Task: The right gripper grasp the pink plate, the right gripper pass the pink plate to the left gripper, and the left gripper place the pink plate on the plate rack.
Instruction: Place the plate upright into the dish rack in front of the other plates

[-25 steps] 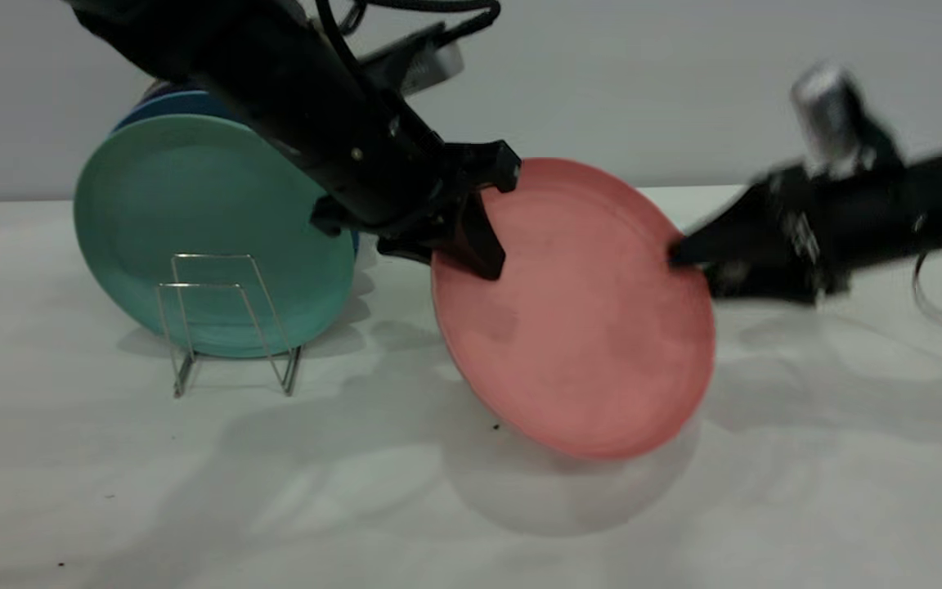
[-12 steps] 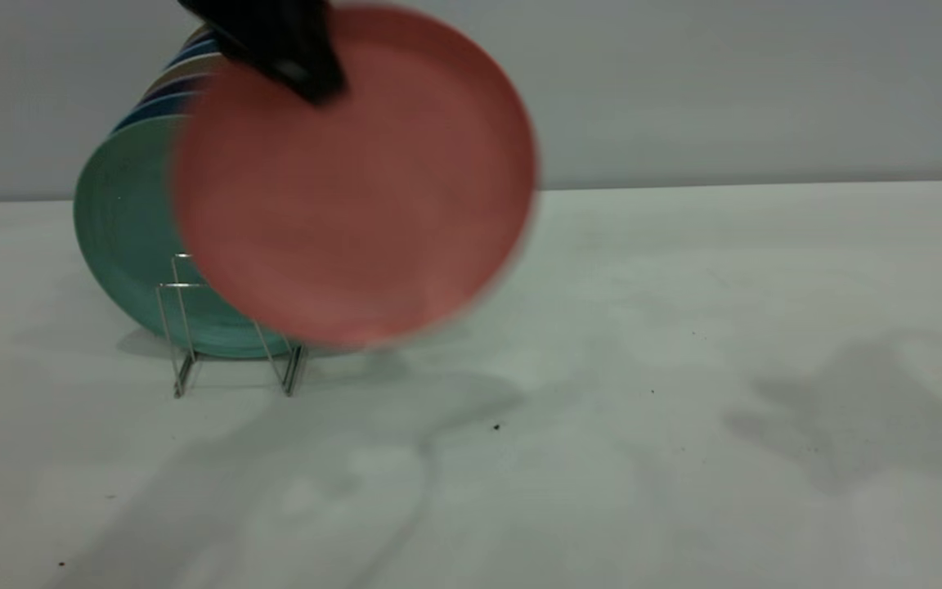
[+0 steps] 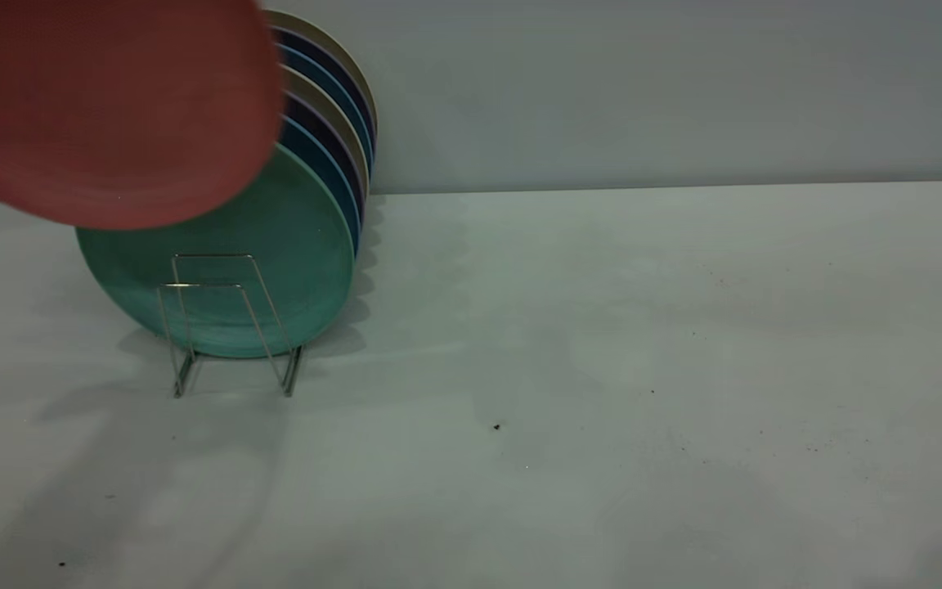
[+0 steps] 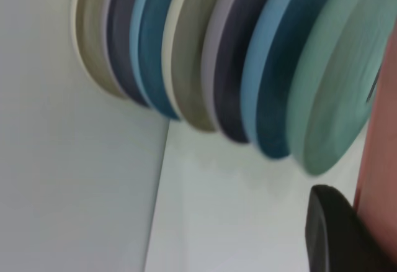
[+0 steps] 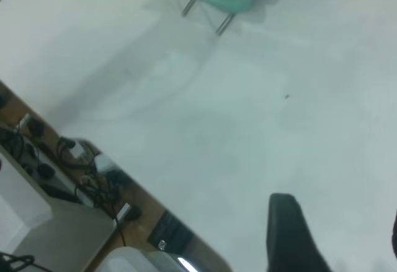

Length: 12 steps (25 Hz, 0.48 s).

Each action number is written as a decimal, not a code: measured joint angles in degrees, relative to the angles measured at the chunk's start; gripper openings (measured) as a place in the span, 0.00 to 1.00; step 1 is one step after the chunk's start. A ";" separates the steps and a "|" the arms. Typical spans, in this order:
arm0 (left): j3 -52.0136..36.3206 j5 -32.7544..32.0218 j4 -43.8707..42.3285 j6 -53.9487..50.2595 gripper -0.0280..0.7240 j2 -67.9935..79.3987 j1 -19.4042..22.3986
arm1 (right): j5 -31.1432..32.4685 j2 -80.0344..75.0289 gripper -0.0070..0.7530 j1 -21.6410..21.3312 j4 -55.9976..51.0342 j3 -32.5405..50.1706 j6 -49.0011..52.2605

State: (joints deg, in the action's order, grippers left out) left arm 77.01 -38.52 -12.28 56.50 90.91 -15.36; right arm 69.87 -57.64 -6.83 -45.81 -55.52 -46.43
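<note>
White table [image 3: 602,327] ran under everything I did, with a plain grey wall [image 3: 643,82] behind it.

Closest to me, my left gripper [image 4: 347,222] was clamped on the pink plate [image 3: 111,106]. One black finger [image 4: 329,228] lay flat against the plate's face. The other finger was hidden behind the plate. The plate hung from my grip up in the air, clear of the table.

Just past that finger stood the green plate [image 3: 275,245], upright on edge in the plate rack [image 3: 226,323]. In the exterior view the pink plate overlapped its upper part from the front. Whether the two touched, I could not tell.

Behind the green plate, farther from my left fingers, came a row of blue, dark and beige plates [image 3: 332,106]. They stood on edge, packed one against the next, and reached back toward the wall. Two empty wire loops of the rack stood in front of the green plate, low against its lower half.

My right gripper [image 5: 341,241] hung well apart from all this, above bare table. Its fingers [image 5: 288,235] were spread wide with nothing between them. Far beyond their tips were the rack's wire feet and the green plate. Off to one side of them the table's edge dropped to a tangle of cables [image 5: 62,160] on the floor.
</note>
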 joint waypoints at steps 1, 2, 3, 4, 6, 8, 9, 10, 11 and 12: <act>0.00 0.16 1.56 2.62 0.16 0.00 1.36 | 0.15 3.08 0.55 0.00 0.17 2.11 0.43; 0.00 0.66 3.89 6.18 0.16 0.00 2.54 | 0.15 6.07 0.55 0.00 0.27 4.65 1.09; 0.00 1.26 6.72 10.22 0.16 0.00 3.39 | 0.26 8.96 0.55 0.00 0.56 7.20 1.69; 0.00 1.69 9.22 13.93 0.16 0.00 4.34 | 0.28 11.28 0.55 0.00 1.06 9.69 2.64; 0.00 2.15 15.21 23.55 0.16 0.27 5.98 | 0.48 16.63 0.55 0.00 2.57 13.82 4.91; 0.00 2.09 20.71 31.90 0.16 0.65 7.62 | 0.64 20.96 0.55 0.00 5.45 17.49 7.78; 0.00 1.96 23.87 35.91 0.16 0.96 8.39 | 0.64 23.11 0.55 0.00 6.97 18.73 9.47; 0.00 1.82 27.08 39.56 0.16 1.23 8.98 | 0.64 25.20 0.55 0.00 9.01 20.02 10.87; 0.00 1.76 29.63 43.10 0.16 1.60 9.58 | 0.51 26.86 0.55 0.00 11.30 21.04 12.59; 0.00 1.76 32.24 46.07 0.16 1.98 9.99 | 0.21 28.80 0.55 0.00 13.61 21.66 14.38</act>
State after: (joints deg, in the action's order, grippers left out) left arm 77.01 -36.75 19.96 102.57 92.89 -5.37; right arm 70.09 -28.84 -6.83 -32.20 -33.86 -32.05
